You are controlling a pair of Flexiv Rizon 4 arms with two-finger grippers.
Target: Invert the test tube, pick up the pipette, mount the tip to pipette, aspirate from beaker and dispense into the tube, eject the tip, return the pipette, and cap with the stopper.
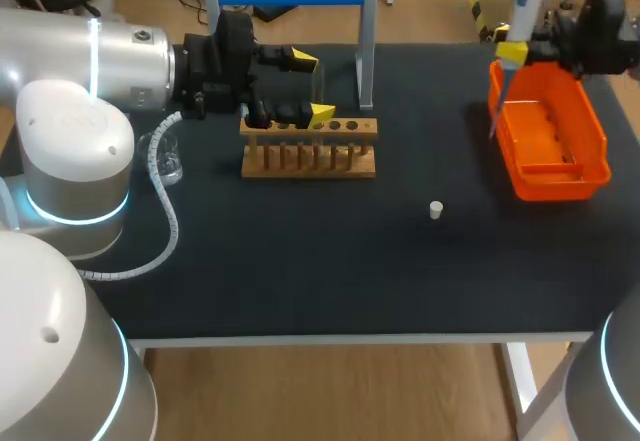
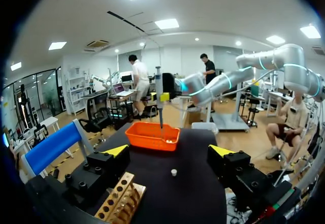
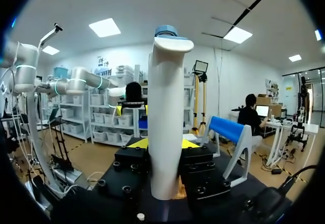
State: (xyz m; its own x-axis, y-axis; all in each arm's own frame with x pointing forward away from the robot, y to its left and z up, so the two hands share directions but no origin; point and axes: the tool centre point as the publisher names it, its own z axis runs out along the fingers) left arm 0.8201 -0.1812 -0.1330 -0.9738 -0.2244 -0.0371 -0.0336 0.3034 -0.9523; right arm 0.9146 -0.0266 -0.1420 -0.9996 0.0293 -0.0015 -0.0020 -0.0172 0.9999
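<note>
**Q:** Two arms are in shot. Which step is in hand?

**A:** Mounting the tip, by my reading. Right gripper (image 3: 165,144) clamps the white pipette (image 1: 522,16) upright by its body. The thin shaft points down into the orange tray (image 1: 545,186) at the table's far right. Whether a tip is seated is too small to tell.

**Q:** And the other arm?

**A:** Left gripper (image 2: 169,151) hangs at the wooden test tube rack (image 1: 308,159), fingers spread wide, gripping nothing. A faint clear test tube (image 1: 318,83) seems to stand between them.

**Q:** What does the next move call for?

**A:** Once a tip is on, a long carry across the table. The beaker (image 1: 172,164) sits by the left arm's base, well apart from the tray. The shaft should enter its small mouth squarely. The white stopper (image 1: 436,209) lies alone on the mat, between rack and tray.
</note>
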